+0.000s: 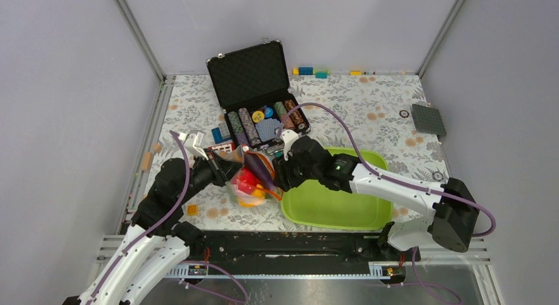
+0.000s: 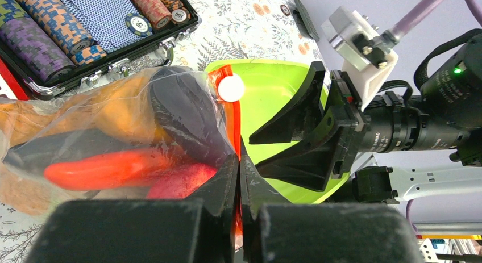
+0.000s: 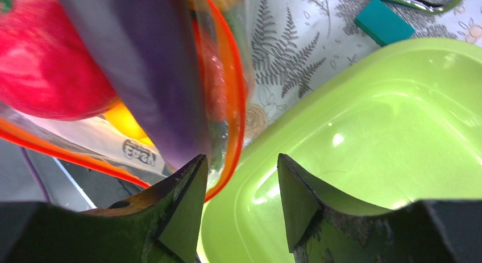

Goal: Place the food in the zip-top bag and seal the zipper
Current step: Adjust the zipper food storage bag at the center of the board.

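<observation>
We hold the filled bag by its zipper

Our left end effector (image 2: 239,163) is clamped tight on the zipper (image 2: 230,121), a thin, stiffer orange-red strip and, we judge, the surest hold. The zip-top bag (image 2: 113,115) is limp, slippery clear film, bulging with a smooth purple eggplant (image 3: 142,64) and a red apple (image 3: 45,58). Our right end effector (image 3: 240,161) stands half open beside it, gripping nothing. The bag sits just beside the glossy lime-green tray (image 3: 369,132).

Robot lab test cell: grey panel walls (image 1: 66,87), aluminium frame posts (image 1: 138,35), floral-cloth table (image 1: 369,101), black mounting rail (image 1: 283,242).
</observation>
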`<state>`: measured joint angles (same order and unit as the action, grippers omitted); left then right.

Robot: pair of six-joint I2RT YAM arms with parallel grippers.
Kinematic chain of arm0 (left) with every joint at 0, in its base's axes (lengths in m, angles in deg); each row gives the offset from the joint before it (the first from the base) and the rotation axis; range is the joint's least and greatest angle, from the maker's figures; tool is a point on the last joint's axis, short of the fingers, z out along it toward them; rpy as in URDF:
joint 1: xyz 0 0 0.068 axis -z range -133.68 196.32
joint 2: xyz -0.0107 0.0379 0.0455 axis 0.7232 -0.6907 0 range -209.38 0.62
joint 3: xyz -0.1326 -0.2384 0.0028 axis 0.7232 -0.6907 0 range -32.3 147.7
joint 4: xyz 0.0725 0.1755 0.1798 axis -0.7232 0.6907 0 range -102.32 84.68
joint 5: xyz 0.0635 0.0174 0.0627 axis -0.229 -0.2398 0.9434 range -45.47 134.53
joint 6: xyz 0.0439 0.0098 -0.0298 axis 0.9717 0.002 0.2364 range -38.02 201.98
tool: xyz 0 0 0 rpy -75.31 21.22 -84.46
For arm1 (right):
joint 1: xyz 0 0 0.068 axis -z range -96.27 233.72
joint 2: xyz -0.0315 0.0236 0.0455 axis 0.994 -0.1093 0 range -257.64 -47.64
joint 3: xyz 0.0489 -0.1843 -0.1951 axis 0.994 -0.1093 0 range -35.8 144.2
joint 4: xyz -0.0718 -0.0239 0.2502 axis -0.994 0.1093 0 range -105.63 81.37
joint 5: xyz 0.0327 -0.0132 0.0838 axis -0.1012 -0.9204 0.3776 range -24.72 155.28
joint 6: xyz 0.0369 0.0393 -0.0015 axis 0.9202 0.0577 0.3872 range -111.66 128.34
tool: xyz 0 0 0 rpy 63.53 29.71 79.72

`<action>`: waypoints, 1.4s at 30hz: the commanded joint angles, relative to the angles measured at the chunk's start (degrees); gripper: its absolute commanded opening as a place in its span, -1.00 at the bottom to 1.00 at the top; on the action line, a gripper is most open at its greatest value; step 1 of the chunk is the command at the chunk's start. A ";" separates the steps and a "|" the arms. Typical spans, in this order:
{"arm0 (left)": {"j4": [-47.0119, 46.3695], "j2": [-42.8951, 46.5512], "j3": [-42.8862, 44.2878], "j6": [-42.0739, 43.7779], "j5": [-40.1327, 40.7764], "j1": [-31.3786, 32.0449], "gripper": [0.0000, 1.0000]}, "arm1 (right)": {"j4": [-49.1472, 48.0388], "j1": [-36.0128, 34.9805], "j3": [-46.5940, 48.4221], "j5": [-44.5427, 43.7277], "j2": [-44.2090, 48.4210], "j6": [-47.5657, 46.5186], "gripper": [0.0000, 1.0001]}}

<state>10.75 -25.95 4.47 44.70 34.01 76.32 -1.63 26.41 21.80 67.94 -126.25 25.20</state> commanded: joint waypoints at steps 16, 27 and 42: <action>-2.24 -2.44 3.86 4.40 -6.46 0.15 -1.00 | -12.89 0.81 -2.74 -2.84 4.95 -0.05 0.16; -8.83 -4.31 4.74 5.94 -8.30 0.13 -1.00 | -15.87 1.87 -7.60 -5.85 9.39 -1.70 0.24; -5.36 -5.11 7.95 11.17 -14.71 0.14 -1.00 | -22.44 2.18 -12.16 1.95 8.34 5.33 0.27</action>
<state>9.99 -31.00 9.30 54.21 24.24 76.32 -18.24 28.31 9.65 67.28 -117.13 27.80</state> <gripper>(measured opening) 0.010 0.637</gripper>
